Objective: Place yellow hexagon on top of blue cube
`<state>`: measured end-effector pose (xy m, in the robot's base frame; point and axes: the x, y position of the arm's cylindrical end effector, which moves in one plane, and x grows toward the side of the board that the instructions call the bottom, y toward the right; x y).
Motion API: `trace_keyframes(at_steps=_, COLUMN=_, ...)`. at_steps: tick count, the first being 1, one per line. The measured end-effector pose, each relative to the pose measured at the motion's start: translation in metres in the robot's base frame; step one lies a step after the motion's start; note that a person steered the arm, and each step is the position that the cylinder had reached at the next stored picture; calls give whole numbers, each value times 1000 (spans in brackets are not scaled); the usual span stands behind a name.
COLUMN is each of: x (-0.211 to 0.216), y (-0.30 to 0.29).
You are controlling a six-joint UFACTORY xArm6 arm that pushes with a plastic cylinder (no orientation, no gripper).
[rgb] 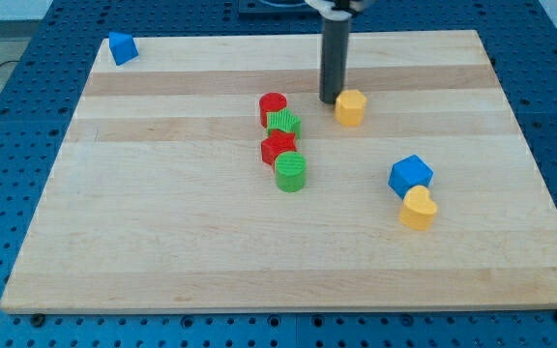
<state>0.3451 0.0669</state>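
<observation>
The yellow hexagon (351, 107) lies on the wooden board a little above and to the right of the middle. My tip (332, 100) stands just to its left, touching or nearly touching it. The blue cube (411, 175) lies lower and further to the view's right, apart from the hexagon. A yellow heart-shaped block (418, 209) sits right below the blue cube, touching it.
A cluster left of my tip holds a red cylinder (273, 106), a green block (284, 123), a red star-like block (278, 147) and a green cylinder (291, 172). A blue wedge-like block (122, 47) sits at the board's top left corner. The board (162, 242) rests on a blue pegboard table.
</observation>
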Motion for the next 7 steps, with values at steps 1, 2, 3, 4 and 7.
trace_keyframes(at_steps=1, x=21, y=23)
trace_keyframes(at_steps=2, x=2, y=23)
trace_keyframes(at_steps=3, x=-10, y=27)
trace_keyframes(at_steps=4, x=15, y=42)
trace_keyframes(at_steps=7, x=47, y=71)
